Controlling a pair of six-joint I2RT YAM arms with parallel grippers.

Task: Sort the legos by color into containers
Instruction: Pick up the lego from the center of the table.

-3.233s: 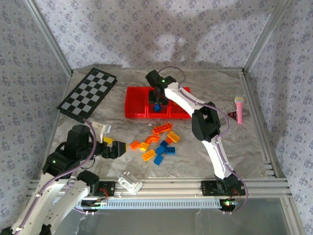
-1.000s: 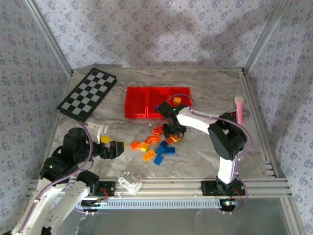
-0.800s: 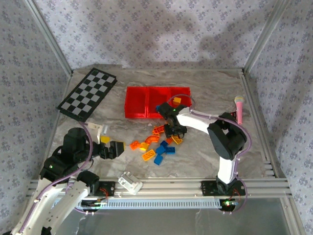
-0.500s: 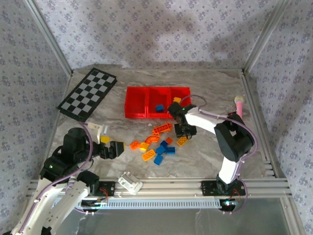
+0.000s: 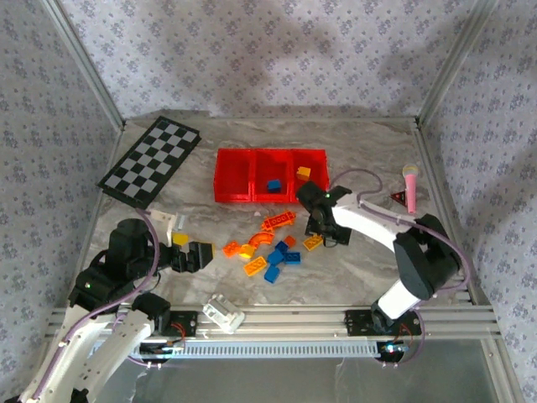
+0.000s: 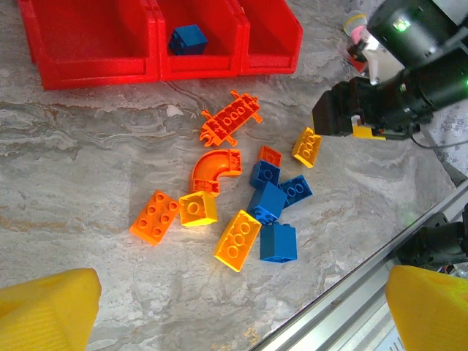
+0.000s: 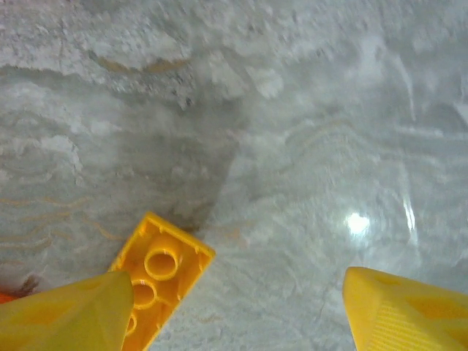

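The grey marbled table sits inside flower-papered walls. From above I see the red containers at the far middle, with a blue brick in the centre compartment and a yellow-orange brick in the right one. The loose legos lie scattered just near of the tray. My right gripper is low at the pile's right edge, beside a yellow brick. The left gripper sits left of the pile. A checkerboard lies far left, a pink microphone at the right, and a white block at the near edge.

In the left wrist view the fingertips are spread wide to both bottom corners – only table between them, the legos beyond.

In the right wrist view the fingers stand apart over bare table, gripping nothing – the yellow brick lies flat, partly behind one fingertip.
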